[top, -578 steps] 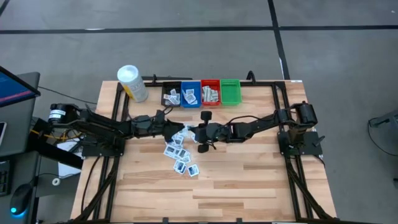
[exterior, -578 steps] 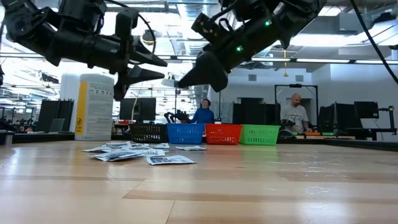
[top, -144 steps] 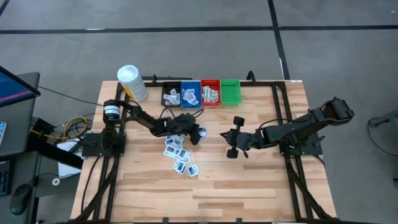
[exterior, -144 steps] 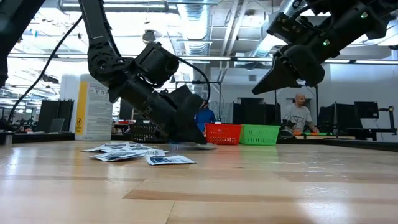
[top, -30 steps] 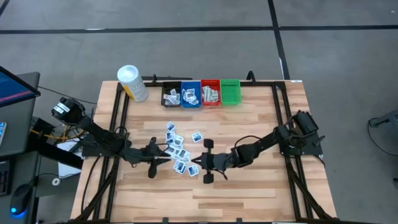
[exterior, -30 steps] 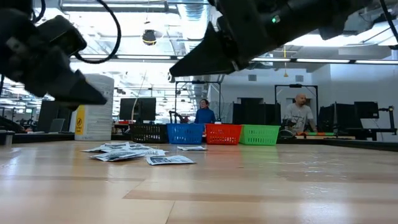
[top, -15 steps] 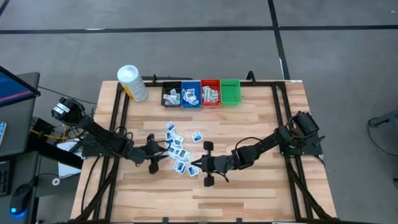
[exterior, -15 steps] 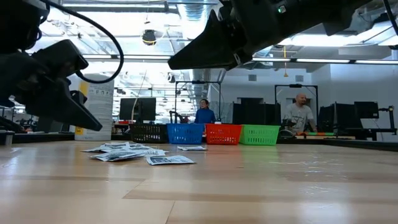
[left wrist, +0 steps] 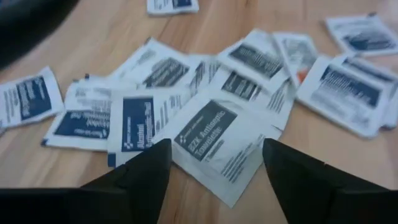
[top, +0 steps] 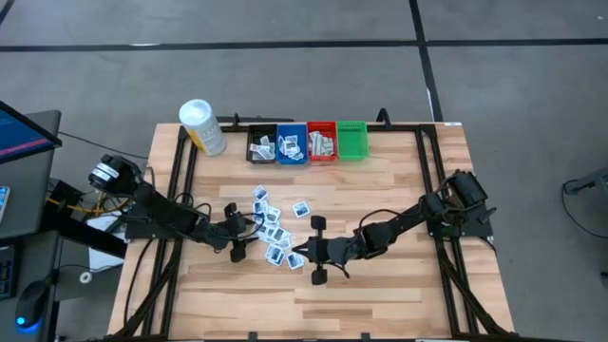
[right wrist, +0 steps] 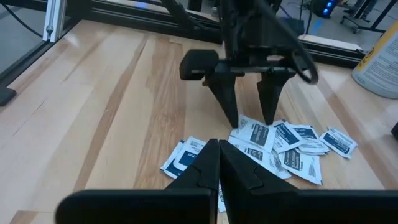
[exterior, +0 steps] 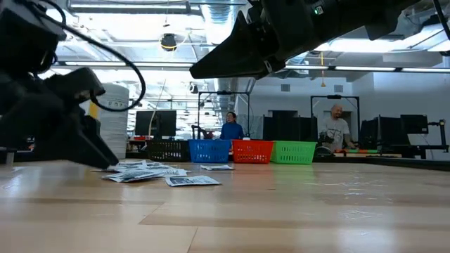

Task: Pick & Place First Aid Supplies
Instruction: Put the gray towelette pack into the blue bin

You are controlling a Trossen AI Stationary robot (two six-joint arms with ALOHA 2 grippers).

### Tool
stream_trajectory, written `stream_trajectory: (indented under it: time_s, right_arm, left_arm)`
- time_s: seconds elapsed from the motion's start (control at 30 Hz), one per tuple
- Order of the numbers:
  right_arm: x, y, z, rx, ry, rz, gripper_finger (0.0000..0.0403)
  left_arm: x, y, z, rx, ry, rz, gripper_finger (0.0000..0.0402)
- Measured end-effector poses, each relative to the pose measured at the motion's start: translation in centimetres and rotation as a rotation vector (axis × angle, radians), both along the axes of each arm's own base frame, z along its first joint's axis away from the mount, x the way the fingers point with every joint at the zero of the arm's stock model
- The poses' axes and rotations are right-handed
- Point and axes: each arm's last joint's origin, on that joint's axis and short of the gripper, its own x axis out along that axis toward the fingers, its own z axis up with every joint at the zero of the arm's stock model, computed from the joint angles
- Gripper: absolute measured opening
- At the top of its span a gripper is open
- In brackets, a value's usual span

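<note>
step: picking next packet. left gripper (left wrist: 214, 171) spread over packet pile (top: 273, 231), straddling top packet (left wrist: 217, 138); next lower, close. right gripper (right wrist: 219, 163) pressed together, empty, near pile.

I counted two dark two-finger grippers of mine over the table, my left gripper (top: 249, 235) and my right gripper (top: 296, 256). Four small plastic bins stood in one row: one black bin (top: 261, 145), one blue bin (top: 291, 144), one red bin (top: 321, 142) and one green bin (top: 351, 140). There was one white-capped yellow cylindrical container (top: 201, 126). The small flat white packets with blue or dark marks (top: 272, 225) lay loose on the wood, roughly a dozen; they overlapped, so I could not fix the exact number. Two people (exterior: 230, 127) showed in the room behind.
</note>
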Motion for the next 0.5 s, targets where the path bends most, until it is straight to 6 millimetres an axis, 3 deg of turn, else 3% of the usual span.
stream_trajectory:
  time_s: [0.27,0.5]
  right_arm:
    - [0.0,0.0,0.0,-0.001,0.001,0.0,0.0]
    - [0.0,0.0,-0.1,-0.005,0.011,0.0,0.0]
  left_arm:
    - [0.4,-0.1,-1.2,0.032,-0.008,0.045,0.0258]
    - [0.3,0.0,-1.6,0.027,0.009,0.061,0.0213]
